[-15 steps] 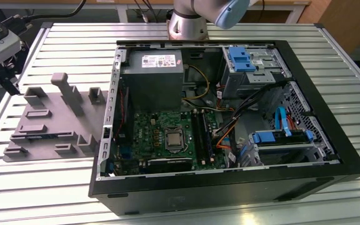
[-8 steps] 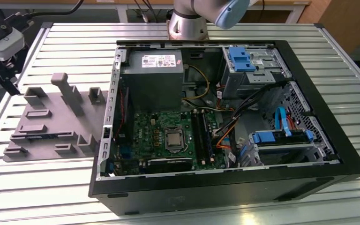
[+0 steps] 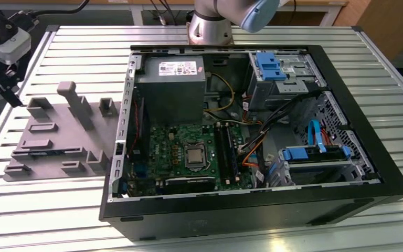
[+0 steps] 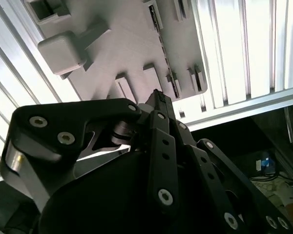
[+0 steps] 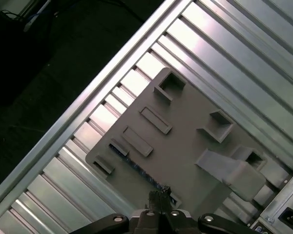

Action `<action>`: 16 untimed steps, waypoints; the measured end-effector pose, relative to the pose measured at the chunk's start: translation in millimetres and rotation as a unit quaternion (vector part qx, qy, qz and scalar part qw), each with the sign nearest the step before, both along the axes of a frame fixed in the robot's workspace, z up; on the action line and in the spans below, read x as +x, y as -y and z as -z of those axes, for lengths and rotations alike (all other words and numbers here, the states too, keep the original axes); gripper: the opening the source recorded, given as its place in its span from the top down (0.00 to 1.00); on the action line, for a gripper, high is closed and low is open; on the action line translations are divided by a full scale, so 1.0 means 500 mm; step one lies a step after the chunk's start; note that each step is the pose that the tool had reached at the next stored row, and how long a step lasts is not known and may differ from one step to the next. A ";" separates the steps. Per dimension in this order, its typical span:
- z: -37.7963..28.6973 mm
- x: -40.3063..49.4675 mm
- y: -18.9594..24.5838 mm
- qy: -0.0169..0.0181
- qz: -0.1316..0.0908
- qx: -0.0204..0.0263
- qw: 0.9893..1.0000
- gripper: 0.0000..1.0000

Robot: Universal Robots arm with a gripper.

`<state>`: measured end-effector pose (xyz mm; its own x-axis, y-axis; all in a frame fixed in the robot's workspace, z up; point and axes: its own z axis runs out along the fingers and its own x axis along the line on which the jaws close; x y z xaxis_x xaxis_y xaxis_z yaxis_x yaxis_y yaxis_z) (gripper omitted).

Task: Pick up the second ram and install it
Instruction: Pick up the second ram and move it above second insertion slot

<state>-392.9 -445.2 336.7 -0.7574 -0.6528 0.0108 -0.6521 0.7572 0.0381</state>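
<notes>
Over the grey holder plate [image 3: 82,134], ext. view's left: gripper [image 3: 9,94] hangs by the plate's far corner, clear of it, carrying nothing as far as I can see; second ram [image 3: 50,153] lies in a slot nr the plate's near edge, just a thin bluish line from here; open PC case [image 3: 369,173] sits beside the plate on the ext. view's right, motherboard [image 3: 180,152] exposed, black memory slots [image 3: 226,149] visible; can't tell if any slot is filled. Second wrist view: fingertips [image 4: 161,105] read as drawn together, narrow, nothing between; ram shows as a dark notched edge [image 4: 163,51] standing in its slot below, well apart from the tips. First wrist view: tips look closed up here too; ram is a slim long strip [image 5: 139,170], bluish-green w/ dark chips, seated on edge nr the plate's border. Judgement: pick-up not yet made, install not begun; approx. whole task left.
</notes>
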 end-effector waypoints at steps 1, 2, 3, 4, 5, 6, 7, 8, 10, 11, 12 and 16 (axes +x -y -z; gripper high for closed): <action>0.000 0.000 -0.0001 0.000 -0.004 0.000 1.000 0.89; 0.000 0.000 0.0000 0.000 -0.007 0.000 1.000 0.89; 0.000 0.000 0.0000 0.000 -0.010 0.000 1.000 0.89; 0.000 0.000 0.0000 0.000 -0.013 0.000 1.000 0.89; 0.000 0.000 0.0000 0.000 -0.016 0.000 1.000 0.89; 0.000 0.000 0.0000 0.000 -0.019 0.000 1.000 0.89; 0.000 0.000 0.0000 0.000 -0.021 0.000 1.000 0.89; 0.000 0.000 0.0000 0.000 -0.022 0.000 1.000 0.89; 0.000 0.000 0.0000 0.000 -0.023 0.000 1.000 0.89; 0.000 0.000 0.0000 0.000 -0.023 0.000 1.000 0.89; 0.000 0.000 0.0000 0.000 -0.023 0.000 1.000 0.89; 0.000 0.000 0.0000 0.000 -0.023 0.000 1.000 0.89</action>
